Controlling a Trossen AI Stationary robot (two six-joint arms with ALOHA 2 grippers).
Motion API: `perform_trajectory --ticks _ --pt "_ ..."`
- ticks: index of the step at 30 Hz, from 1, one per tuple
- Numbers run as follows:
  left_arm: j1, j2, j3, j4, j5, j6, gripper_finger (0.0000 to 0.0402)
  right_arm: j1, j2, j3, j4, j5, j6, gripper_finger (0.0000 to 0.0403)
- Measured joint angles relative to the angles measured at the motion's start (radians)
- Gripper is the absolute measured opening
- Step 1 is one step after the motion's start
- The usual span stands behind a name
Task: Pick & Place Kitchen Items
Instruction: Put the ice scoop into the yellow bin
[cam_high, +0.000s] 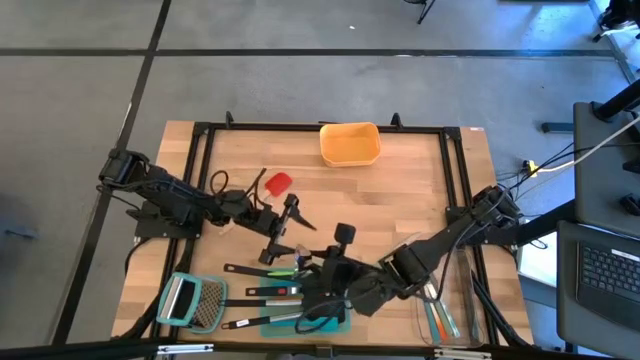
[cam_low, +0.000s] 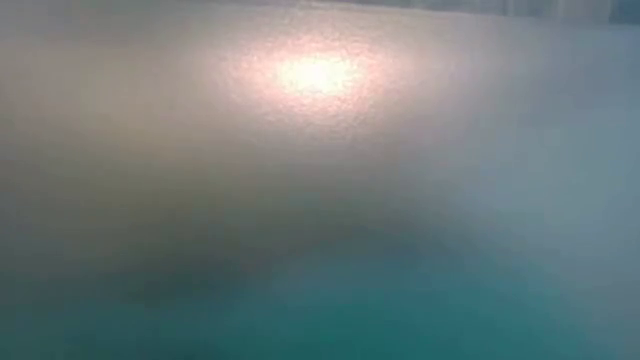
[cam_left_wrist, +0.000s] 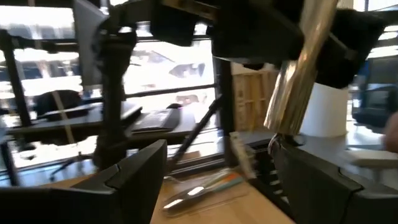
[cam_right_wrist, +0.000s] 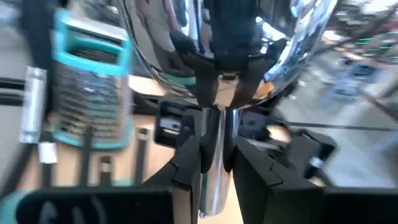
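Note:
A silver scoop with a shiny bowl (cam_right_wrist: 230, 43) fills the right wrist view, with my right gripper (cam_right_wrist: 214, 158) shut on its handle. In the high view that gripper (cam_high: 325, 280) is above the near middle of the table. My left gripper (cam_high: 291, 228) stands open just beyond it, toward the table's left, with nothing between its fingers (cam_left_wrist: 137, 180). The scoop's handle (cam_left_wrist: 298, 74) slants across the left wrist view. Several loose utensils (cam_high: 265, 293) lie flat near the table's front edge. A red turner (cam_high: 278, 183) lies farther back. The low view is blocked by a blurred surface. My right gripper pinches the scoop's slim silver handle (cam_right_wrist: 211, 146) between its two fingers, close to the bowl. The handle runs along the fingers and passes back between them. The bowl stands out ahead of the fingertips. The scoop is lifted above the table.
An orange container (cam_high: 350, 143) stands at the far middle. A metal grater with a light-blue handle (cam_high: 190, 300) lies at the near left. A clear container (cam_high: 445, 315) with utensils is at the near right, and a teal container (cam_high: 322, 322) sits at the front edge. A black frame borders the table.

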Motion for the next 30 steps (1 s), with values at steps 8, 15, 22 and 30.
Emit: perform_trajectory --ticks 8,15,22,30 --pt "-0.089 0.000 0.000 0.017 -0.058 0.032 0.0290 -0.038 -0.001 0.001 0.062 -0.163 0.002 0.0067" --pt "-0.146 -0.013 0.000 -0.043 -0.212 0.040 0.0290 -0.040 -0.001 0.001 0.015 -0.163 0.052 0.0067" --pt "-0.244 -0.166 0.001 -0.325 -0.497 -0.015 0.0290 -0.048 0.000 0.001 -0.010 -0.158 0.055 0.0067" --pt "-0.557 -0.310 0.002 -0.441 -0.906 0.055 0.0290 -0.114 0.001 0.001 0.037 -0.293 0.027 0.0065"
